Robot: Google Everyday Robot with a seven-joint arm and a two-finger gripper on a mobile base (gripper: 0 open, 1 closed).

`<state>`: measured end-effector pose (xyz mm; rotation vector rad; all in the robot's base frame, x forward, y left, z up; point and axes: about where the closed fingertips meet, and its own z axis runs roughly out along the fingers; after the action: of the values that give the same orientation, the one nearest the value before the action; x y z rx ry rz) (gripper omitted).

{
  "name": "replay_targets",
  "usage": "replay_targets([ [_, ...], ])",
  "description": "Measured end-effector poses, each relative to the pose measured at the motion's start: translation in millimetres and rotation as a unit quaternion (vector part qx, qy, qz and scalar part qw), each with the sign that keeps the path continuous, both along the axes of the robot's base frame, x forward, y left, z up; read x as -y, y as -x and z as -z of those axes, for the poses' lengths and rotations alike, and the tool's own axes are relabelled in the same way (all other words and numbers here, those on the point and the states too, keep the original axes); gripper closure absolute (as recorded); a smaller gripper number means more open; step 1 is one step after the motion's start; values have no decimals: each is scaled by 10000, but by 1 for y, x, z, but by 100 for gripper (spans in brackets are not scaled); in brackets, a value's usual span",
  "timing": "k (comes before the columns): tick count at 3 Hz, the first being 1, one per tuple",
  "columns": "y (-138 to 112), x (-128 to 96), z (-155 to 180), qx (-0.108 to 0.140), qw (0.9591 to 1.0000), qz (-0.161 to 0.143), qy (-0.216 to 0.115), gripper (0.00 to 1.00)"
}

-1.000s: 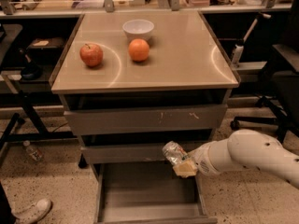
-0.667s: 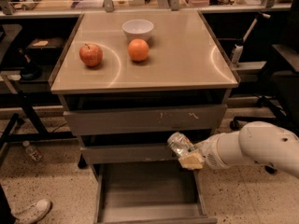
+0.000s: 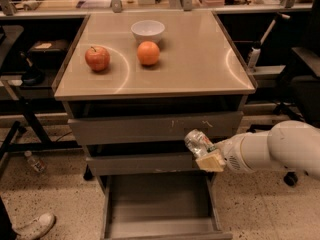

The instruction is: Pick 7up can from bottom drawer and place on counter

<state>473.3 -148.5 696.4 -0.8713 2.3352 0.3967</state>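
The bottom drawer (image 3: 160,206) of a grey three-drawer cabinet stands pulled out over the speckled floor, with a white shoe (image 3: 36,226) at the lower left corner and a small plastic bottle (image 3: 34,161) lying further back. Above the drawer's right side, the robot's hand (image 3: 203,152) grips the 7up can (image 3: 196,141), holding it tilted in the air in front of the middle drawer (image 3: 142,163). The white arm (image 3: 272,151) reaches in from the right. On the glossy beige worktop (image 3: 200,59) sit a red apple (image 3: 97,58) and an orange (image 3: 148,53), apart, with a white bowl (image 3: 147,31) just behind the orange. A cluttered bench (image 3: 75,1) runs along the back.
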Motion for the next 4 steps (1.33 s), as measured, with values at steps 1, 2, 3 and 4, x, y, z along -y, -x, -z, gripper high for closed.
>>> replay_targets([
  [1,2,2,-9,113,9999,27,22,100],
  [2,-2,9,-50,471,9988,138,88,100],
  [3,-15,17,-93,830,9961,256,136,100],
  [4,-30,21,-133,1129,9928,331,219,100],
])
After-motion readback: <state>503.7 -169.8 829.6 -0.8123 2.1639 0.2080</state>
